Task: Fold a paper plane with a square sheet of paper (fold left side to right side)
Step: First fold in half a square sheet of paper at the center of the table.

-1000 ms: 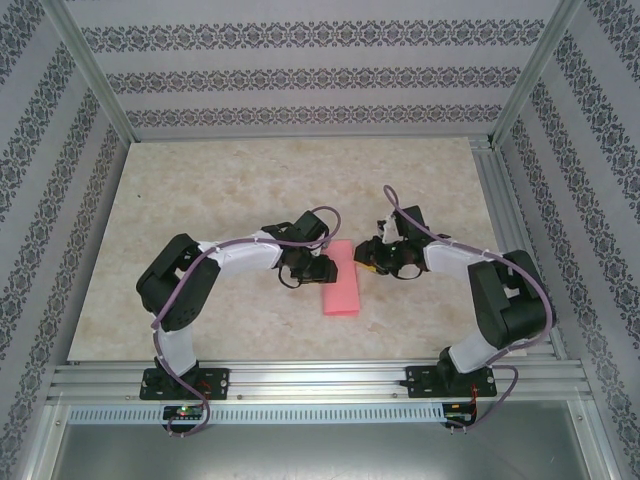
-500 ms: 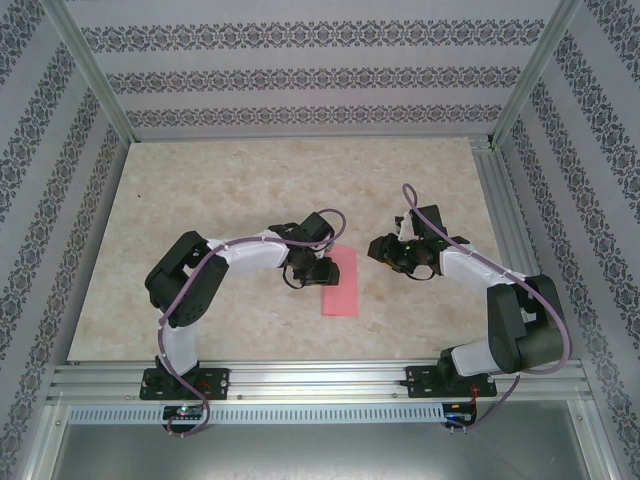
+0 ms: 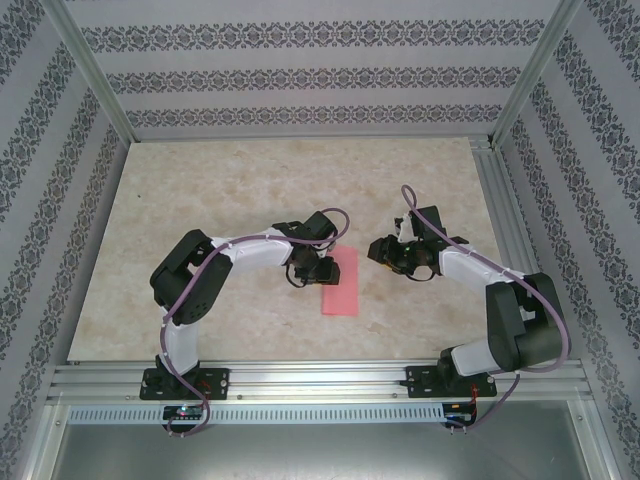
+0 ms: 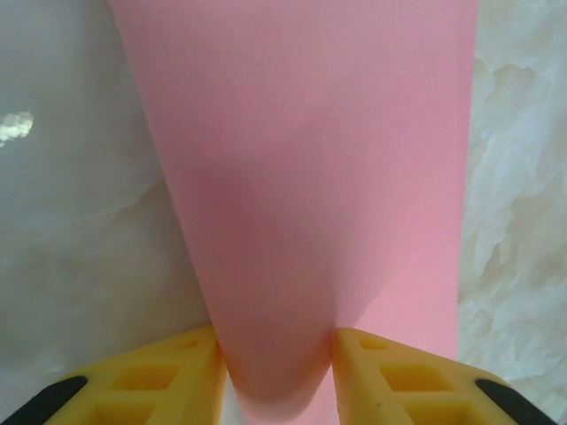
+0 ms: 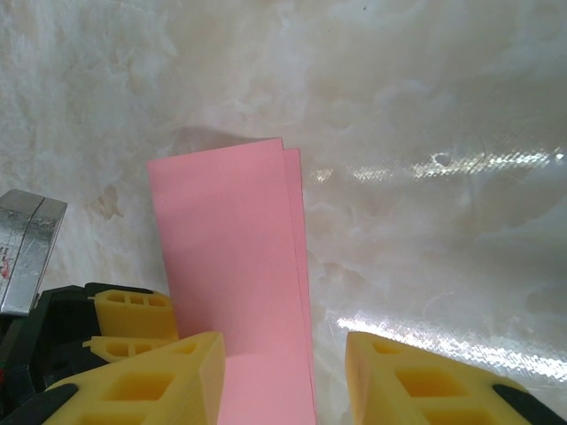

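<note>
Reaching in from the near left, the left arm (image 3: 245, 252) bends across the marbled table (image 3: 200, 190) toward its middle. The left gripper (image 3: 318, 268) sits at the left long edge of the sheet of paper (image 3: 342, 290), touching it. In the left wrist view, the yellow fingers (image 4: 151, 381) of the left gripper (image 4: 276, 381) stand on either side of a raised, bowed part of the pink sheet of paper (image 4: 310, 159). The paper fills the gap and meets both inner faces, so the jaws are partly closed and pinching it. Beyond the fingers the sheet widens and lies flat.

The paper lies near the middle of the table, a little toward the near side. It is folded over into a narrow strip with its long sides running near to far. In the right wrist view the sheet of paper (image 5: 235, 248) shows two layers at one short end, slightly offset.

Right of the strip and apart from it, the right gripper (image 3: 378, 250) points left toward the paper from the right arm (image 3: 470, 265). Seen from its own wrist, the right gripper (image 5: 283, 372) has its fingers (image 5: 151, 385) spread and holds nothing.
</note>
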{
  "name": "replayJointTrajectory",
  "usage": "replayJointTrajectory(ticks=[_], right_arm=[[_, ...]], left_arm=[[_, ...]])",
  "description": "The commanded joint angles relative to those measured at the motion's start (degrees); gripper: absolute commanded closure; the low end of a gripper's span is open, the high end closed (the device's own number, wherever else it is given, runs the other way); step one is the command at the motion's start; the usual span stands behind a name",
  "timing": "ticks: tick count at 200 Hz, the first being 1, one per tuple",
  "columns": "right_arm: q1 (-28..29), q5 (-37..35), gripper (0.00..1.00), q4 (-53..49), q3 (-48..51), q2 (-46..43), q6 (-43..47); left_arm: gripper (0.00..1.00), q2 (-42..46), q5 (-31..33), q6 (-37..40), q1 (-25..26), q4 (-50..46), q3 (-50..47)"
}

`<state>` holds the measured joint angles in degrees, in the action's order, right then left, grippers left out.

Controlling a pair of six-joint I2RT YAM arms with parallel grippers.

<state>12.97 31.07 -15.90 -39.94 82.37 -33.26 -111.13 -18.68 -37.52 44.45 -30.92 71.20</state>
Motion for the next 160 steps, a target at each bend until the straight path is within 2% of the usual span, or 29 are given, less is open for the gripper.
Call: replayJointTrajectory(ticks=[1,160], right_arm=[[-0.3,-0.4,0.59,0.5,0.7,0.7,1.0],[-0.3,1.2,0.57,1.5,0.6,1.3,0.1]], left_arm=[[0.63,-1.0,1.0,1.8,1.1,-2.0,1.3],[0.61,-2.8,1.3,3.0,1.7,-2.9,3.1]])
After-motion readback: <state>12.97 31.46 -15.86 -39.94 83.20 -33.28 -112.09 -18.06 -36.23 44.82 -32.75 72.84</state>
